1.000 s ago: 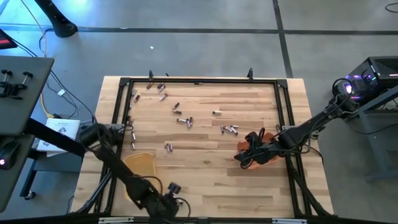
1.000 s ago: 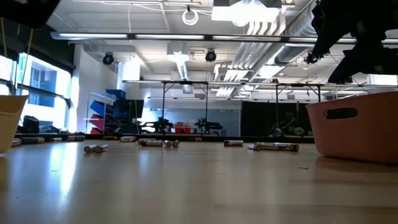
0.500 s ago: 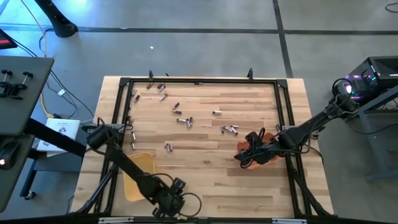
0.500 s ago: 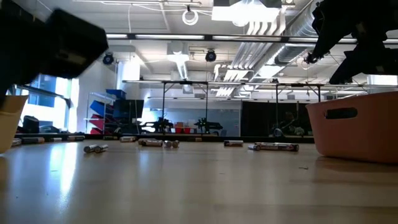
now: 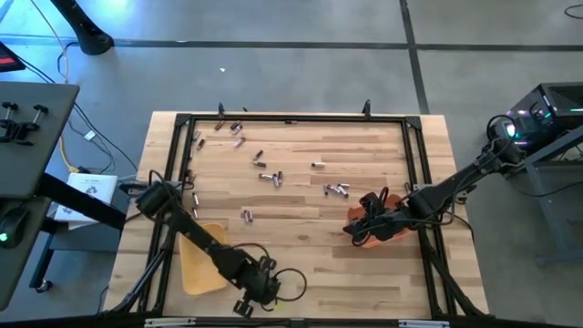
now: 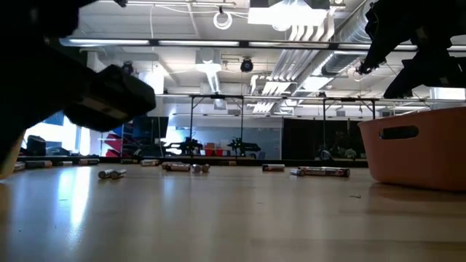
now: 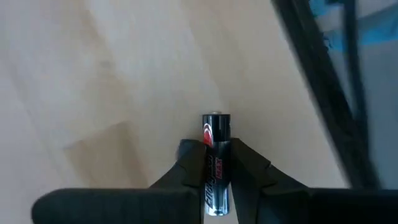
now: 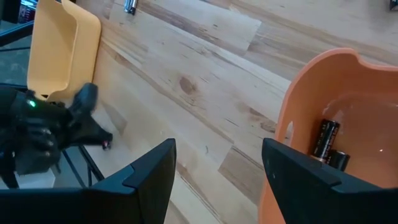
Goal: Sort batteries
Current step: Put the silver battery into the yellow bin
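Presently my left jaws (image 7: 214, 171) pinch a black battery (image 7: 215, 155) above the wooden surface (image 7: 124, 74); my right jaws (image 8: 214, 168) stand spread beside the orange tray (image 8: 311, 93).

Table (image 5: 301, 264): pale wood planks, visible grain, smooth with a soft sheen. Frame (image 5: 291, 119) along the table edges: matt black metal. Yellow tray (image 8: 62, 50) and orange tray (image 8: 311, 124): smooth plastic, slightly glossy. Batteries (image 5: 269, 176): shiny metal ends; the battery (image 7: 215, 162) in the left gripper (image 7: 217, 168) has a glossy black and red wrap. Fingers (image 8: 149, 180): matt black plastic.
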`<act>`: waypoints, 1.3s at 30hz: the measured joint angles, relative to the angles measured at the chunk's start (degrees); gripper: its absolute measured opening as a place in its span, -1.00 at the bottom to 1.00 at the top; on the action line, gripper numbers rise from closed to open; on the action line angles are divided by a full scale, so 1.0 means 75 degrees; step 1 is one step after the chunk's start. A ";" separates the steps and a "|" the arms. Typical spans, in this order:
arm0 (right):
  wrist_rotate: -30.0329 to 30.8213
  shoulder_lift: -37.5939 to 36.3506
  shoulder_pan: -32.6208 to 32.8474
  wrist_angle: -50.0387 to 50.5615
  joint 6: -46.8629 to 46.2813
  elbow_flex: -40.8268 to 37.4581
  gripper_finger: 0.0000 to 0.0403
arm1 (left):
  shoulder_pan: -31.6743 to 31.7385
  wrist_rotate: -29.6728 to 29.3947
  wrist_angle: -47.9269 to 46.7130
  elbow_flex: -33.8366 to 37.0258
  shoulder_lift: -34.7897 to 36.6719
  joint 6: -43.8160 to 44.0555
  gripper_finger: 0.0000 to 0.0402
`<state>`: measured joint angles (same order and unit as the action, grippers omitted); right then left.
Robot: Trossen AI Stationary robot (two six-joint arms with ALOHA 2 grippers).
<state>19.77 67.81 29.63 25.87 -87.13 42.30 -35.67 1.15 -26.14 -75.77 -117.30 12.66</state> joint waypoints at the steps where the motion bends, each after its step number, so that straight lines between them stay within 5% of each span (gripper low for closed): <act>1: 0.0000 0.0000 0.0000 0.0000 0.0003 0.0000 0.15 | 0.0066 -0.0400 -0.0092 0.0017 0.0152 -0.0050 -0.83; 13: -0.0026 0.0000 0.0000 -0.0069 0.0082 0.0000 0.15 | 0.0372 -0.2164 -0.1230 0.0009 0.2388 0.0030 -0.83; 23: -0.0020 0.0000 0.0000 -0.0076 0.0283 0.0000 0.15 | -0.1085 -0.2271 -0.3895 0.0435 0.4224 0.3193 -0.83; 31: 0.0006 0.0003 0.0000 -0.0082 0.0265 0.0000 0.15 | -0.2519 -0.1969 -0.3935 0.1989 0.4637 0.6369 -0.83; 39: 0.0075 0.0002 0.0000 -0.0082 0.0133 0.0000 0.15 | -0.2440 -0.1598 -0.4089 0.2833 0.4637 0.6719 -0.10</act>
<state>20.33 67.83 29.63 25.26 -86.14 42.30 -53.97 -10.83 -56.81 -54.52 -82.52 63.04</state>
